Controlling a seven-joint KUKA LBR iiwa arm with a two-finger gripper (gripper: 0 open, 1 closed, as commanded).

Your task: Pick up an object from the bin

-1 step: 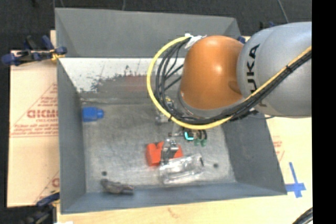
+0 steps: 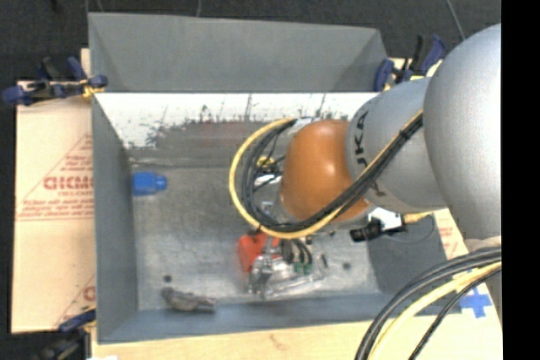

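My gripper [image 2: 274, 255] reaches down under the arm's orange cover into the front middle of the bin. It is right beside a small red thing [image 2: 248, 250], which lies at its left. Just below it lies a clear plastic thing [image 2: 283, 281] with green and dark bits inside. Whether the gripper touches either of them is hidden by the arm.
A blue cap-like block [image 2: 148, 183] lies by the bin's left wall. A flat grey-brown thing [image 2: 187, 299] rests near the front left corner. The arm with its yellow and black cables covers the bin's right half.
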